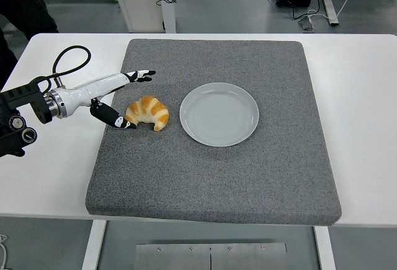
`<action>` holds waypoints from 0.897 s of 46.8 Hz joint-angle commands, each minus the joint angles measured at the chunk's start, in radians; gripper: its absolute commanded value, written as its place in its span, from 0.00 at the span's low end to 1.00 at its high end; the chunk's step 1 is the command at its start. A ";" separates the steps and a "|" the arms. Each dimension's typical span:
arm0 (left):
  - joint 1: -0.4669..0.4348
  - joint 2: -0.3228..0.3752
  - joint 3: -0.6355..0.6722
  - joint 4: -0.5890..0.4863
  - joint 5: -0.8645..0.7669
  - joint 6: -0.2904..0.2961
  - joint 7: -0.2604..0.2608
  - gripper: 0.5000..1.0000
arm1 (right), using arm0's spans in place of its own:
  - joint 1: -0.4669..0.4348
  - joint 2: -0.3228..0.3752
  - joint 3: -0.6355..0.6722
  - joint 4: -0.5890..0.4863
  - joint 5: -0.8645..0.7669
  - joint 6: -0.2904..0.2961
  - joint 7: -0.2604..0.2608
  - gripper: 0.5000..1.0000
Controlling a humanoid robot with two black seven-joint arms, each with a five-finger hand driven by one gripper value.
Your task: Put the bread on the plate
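Head view: the croissant lies on the grey felt mat, just left of the empty white plate and not touching it. The left hand is at the croissant's left end, fingers spread and holding nothing; the thumb reaches to the pastry's near-left edge, while the other fingers extend past its far side. Whether the thumb makes contact cannot be determined.

Step in hand, by assessment: approach to grasp. The pick has not been made.

Next move, by assessment: close the fingers and thumb around the croissant, lift it off the mat, carry it right and set it down inside the plate rim. Light grip pressure is advisable; the pastry is likely crushable.

No brands, labels or legible writing are visible.
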 commanded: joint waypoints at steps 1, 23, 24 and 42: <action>0.008 -0.006 0.006 0.008 0.004 0.015 0.000 0.93 | 0.000 0.000 0.000 0.000 0.000 -0.001 0.000 1.00; 0.013 -0.113 0.050 0.119 0.002 0.084 0.006 0.93 | 0.000 0.000 0.000 0.000 0.000 -0.001 0.000 1.00; 0.013 -0.116 0.050 0.119 0.002 0.086 0.006 0.93 | 0.000 0.000 0.000 0.000 0.000 0.001 0.000 1.00; 0.013 -0.145 0.063 0.136 0.002 0.093 0.044 0.93 | 0.000 0.000 0.000 0.000 0.000 0.001 0.000 1.00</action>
